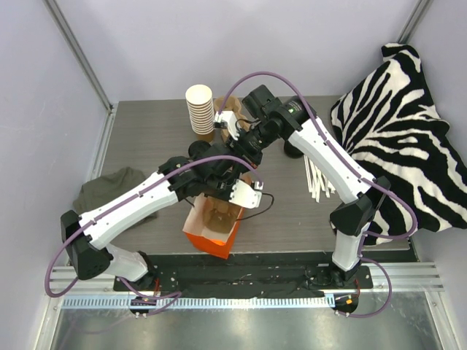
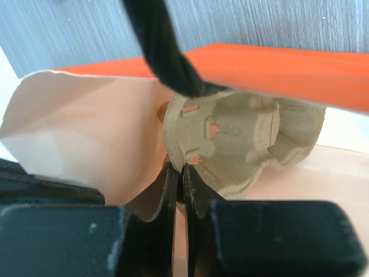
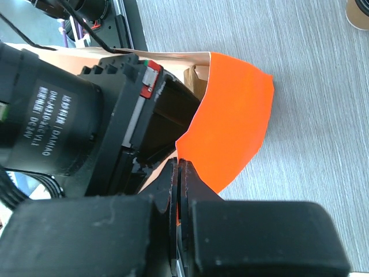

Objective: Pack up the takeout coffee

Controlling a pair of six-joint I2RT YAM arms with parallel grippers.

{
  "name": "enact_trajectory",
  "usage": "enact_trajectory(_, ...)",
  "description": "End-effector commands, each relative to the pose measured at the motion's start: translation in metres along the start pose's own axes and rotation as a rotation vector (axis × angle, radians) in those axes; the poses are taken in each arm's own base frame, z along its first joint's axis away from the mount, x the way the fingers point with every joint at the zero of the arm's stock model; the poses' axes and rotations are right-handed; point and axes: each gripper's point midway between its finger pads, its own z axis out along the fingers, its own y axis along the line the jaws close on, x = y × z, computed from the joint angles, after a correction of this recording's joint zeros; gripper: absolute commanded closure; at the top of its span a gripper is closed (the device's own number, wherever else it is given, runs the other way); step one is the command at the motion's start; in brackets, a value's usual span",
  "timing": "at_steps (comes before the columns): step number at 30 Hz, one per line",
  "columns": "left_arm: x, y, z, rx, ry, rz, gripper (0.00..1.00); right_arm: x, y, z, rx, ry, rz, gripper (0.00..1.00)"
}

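Clamping the orange paper bag (image 3: 236, 121) by its rim with the right pincer (image 3: 177, 168). Holding the near-shut left pincer (image 2: 180, 172) at the edge of the brown pulp tray (image 2: 242, 138).

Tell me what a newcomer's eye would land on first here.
The bright orange bag front and centre grabs the eye, with the right end effector pinching its rim and the left end effector inside it. Inside sits a cardboard cup tray; a zebra-print blanket is heaped at the right.
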Motion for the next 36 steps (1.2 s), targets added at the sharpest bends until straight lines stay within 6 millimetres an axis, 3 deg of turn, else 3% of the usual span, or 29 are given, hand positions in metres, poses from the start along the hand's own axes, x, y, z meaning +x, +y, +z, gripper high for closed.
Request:
enact_trajectory(1, -0.009, 0.005, 0.0, -0.004, -0.043, 0.012, 0.82, -0.001, 0.016, -0.011, -0.034, -0.004, -0.023, 0.99)
enact_trajectory(5, -0.011, 0.008, -0.005, -0.016, -0.049, 0.01, 0.69, 0.0, 0.016, -0.011, -0.036, -0.003, -0.028, 0.99)
enact_trajectory(11, -0.015, 0.011, -0.012, -0.021, -0.061, -0.002, 0.58, 0.0, 0.017, -0.011, -0.037, -0.004, -0.031, 0.99)
enact_trajectory(16, -0.023, 0.021, -0.029, -0.062, -0.09, -0.025, 0.48, 0.003, 0.014, -0.011, -0.022, 0.007, -0.033, 0.99)
enact_trajectory(19, -0.025, 0.025, -0.038, -0.078, -0.094, -0.031, 0.48, 0.002, 0.015, -0.013, -0.02, 0.003, -0.035, 0.99)
enact_trajectory(26, -0.013, 0.011, -0.016, -0.073, -0.074, -0.021, 0.5, 0.0, 0.018, -0.014, -0.029, -0.006, -0.036, 0.99)
enact_trajectory(36, -0.012, 0.02, 0.006, -0.19, -0.12, 0.013, 0.53, 0.001, 0.021, -0.016, -0.039, -0.008, -0.043, 0.99)
